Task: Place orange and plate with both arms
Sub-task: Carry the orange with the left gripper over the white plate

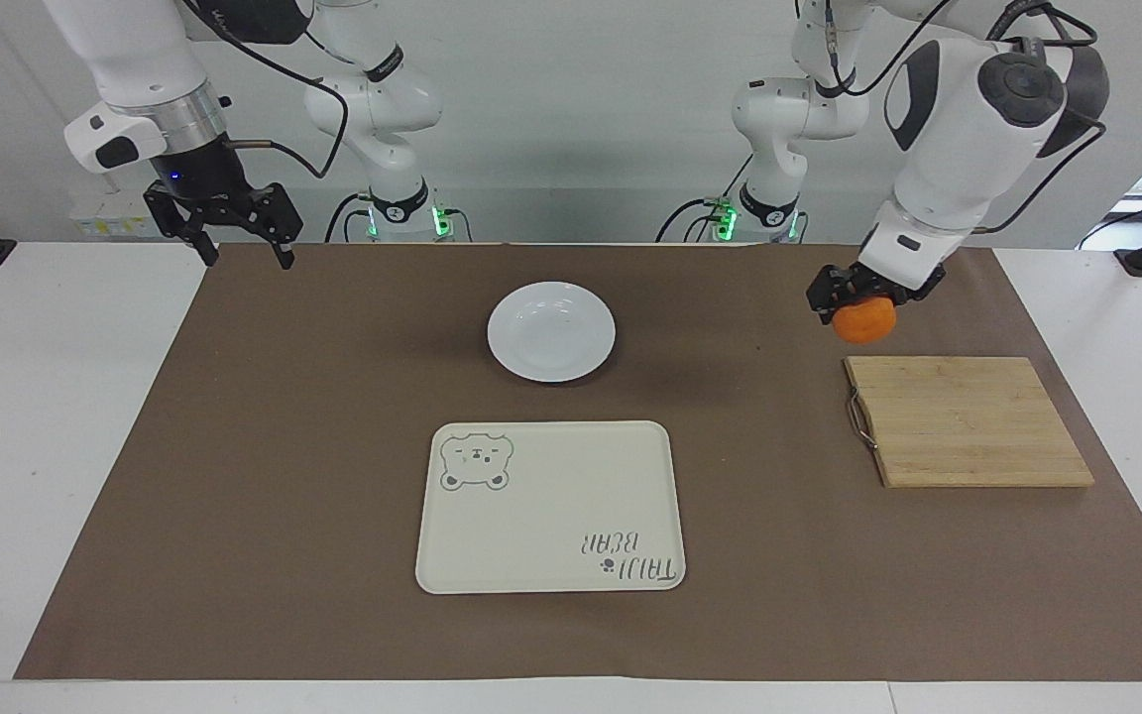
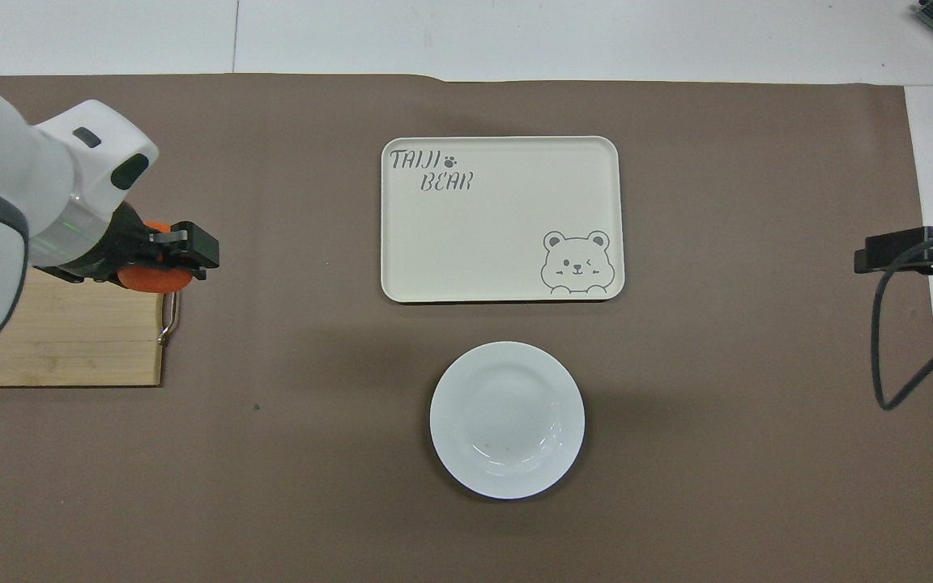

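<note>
Robot lab: bench-mounted arms

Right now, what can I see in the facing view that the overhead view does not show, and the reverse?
Only the facing view shows the arms' bases, the whole right gripper with its fingers apart, waiting over the mat's corner, and the air gap under the orange.

Only the overhead view shows the orange over the cutting board's handle edge.

Both show the left gripper shut on the orange, the empty plate and the bear tray, which lies farther from the robots.
</note>
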{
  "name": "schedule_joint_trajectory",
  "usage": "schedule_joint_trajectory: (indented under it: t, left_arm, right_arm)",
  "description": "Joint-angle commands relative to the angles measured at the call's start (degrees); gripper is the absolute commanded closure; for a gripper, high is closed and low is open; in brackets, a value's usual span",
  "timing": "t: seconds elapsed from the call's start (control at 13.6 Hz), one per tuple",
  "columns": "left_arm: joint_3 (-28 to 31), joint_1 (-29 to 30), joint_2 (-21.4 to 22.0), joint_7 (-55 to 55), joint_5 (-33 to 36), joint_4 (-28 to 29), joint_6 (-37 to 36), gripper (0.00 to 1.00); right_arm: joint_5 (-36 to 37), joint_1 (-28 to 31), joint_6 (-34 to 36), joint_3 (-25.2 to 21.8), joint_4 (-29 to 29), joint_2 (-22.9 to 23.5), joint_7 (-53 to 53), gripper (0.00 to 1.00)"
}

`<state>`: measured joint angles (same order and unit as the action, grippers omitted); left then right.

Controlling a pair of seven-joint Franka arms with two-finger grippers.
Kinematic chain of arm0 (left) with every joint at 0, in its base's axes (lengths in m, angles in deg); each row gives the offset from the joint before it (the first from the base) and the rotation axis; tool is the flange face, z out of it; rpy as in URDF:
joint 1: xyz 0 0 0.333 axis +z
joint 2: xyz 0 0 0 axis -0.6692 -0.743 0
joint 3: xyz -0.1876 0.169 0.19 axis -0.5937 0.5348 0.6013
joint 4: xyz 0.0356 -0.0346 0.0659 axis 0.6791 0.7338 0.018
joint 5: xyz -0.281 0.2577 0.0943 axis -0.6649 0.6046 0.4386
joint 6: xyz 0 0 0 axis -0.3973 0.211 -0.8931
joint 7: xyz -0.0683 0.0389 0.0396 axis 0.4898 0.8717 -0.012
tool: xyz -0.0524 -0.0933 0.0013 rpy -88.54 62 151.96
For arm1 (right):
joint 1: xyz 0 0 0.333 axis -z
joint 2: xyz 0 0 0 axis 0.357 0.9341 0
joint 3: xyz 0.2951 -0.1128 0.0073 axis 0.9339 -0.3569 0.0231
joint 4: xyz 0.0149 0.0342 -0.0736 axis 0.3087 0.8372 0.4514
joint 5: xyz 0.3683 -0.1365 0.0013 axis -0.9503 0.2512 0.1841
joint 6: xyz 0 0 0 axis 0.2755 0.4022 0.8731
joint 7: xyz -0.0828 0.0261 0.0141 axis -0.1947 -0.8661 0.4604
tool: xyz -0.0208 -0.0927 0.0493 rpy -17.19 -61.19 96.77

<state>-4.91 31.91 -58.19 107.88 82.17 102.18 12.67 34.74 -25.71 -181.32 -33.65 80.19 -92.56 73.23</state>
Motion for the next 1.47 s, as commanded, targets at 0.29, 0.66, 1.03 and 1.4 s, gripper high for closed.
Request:
schedule_joint_trajectory:
  t: [0.29, 0.66, 1.03, 1.4]
  left_arm:
    - [0.7, -15.9, 0.7, 19.2, 0.6, 3.6, 6.1, 1.00]
    - [0.7, -26.3, -4.0, 33.6, 0.5, 4.5, 12.9, 1.00]
    - [0.7, -32.3, -4.8, 39.8, 0.5, 13.8, 25.0, 1.00]
    - [0.5, -33.1, -3.8, 41.0, 0.4, 21.1, 32.8, 1.00]
  right_arm:
    - [0.6, 0.7, 1.1, 0.1, 0.6, -0.4, -1.4, 0.00]
    - [0.6, 0.6, 1.2, 0.0, 0.6, -0.4, -1.4, 0.00]
    - [0.6, 0.6, 1.3, 0.0, 0.6, -0.5, -1.4, 0.00]
    - [0.5, 0.7, 1.4, 0.0, 0.6, -0.5, -1.5, 0.00]
